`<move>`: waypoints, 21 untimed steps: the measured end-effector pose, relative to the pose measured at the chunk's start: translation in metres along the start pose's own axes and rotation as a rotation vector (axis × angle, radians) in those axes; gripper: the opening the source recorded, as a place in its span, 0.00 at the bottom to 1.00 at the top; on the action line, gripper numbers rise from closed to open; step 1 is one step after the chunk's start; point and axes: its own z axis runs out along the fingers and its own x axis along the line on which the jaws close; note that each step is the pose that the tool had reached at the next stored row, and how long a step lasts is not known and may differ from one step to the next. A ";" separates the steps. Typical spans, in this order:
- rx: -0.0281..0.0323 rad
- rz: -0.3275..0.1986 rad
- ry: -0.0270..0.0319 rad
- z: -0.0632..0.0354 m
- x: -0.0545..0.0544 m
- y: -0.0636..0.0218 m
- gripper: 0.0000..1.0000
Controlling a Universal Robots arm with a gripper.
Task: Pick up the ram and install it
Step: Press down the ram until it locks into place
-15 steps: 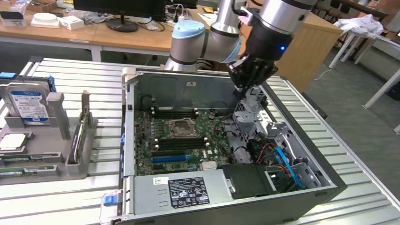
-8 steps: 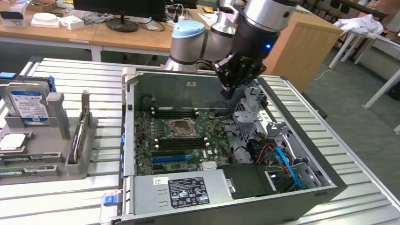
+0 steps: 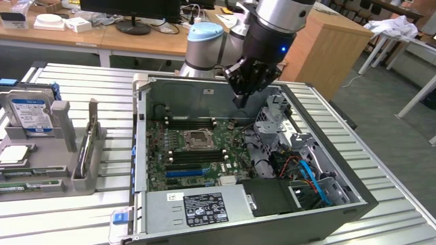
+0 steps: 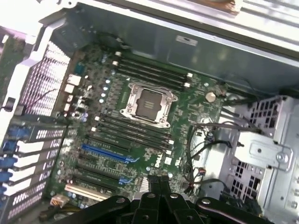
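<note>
Hovering above the open computer case: gripper, fingers closed; nothing is pinched. Ram sticks lie in the grey tray by the bench edge, exterior view's left.

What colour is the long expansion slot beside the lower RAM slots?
Blue; the expansion slot shows best in the wrist view.

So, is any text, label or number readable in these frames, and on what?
No text can be read.
Blue-and-white sticker on the hard drive: too small to read.
power supply label: print and marks too small to read.
motherboard markings: blurred.
</note>
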 end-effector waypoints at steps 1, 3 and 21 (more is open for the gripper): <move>0.0000 -0.018 0.0019 0.0000 0.000 0.0000 0.10; 0.0000 -0.054 0.0055 0.0001 0.000 0.0000 0.10; 0.0009 -0.380 0.0390 0.0224 0.000 -0.0023 0.10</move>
